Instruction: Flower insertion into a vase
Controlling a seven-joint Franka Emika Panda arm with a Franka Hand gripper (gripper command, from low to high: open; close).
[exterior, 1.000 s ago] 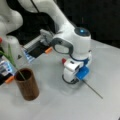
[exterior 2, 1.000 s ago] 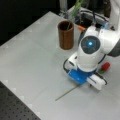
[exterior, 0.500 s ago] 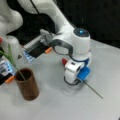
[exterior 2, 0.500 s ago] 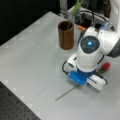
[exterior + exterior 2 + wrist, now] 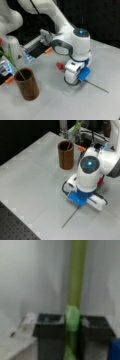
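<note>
You see the gripper (image 5: 72, 322) low on the table (image 5: 32, 185), fingers clamped on a green stem (image 5: 76, 277). The vase (image 5: 27, 83) stands well apart, already holding one stem (image 5: 12, 62).

Arm bent low, wrist pointing down at the table
Gripper (image 5: 72, 326) at the surface, dark fingers (image 5: 48, 327) closed on a green stem (image 5: 76, 285)
</note>
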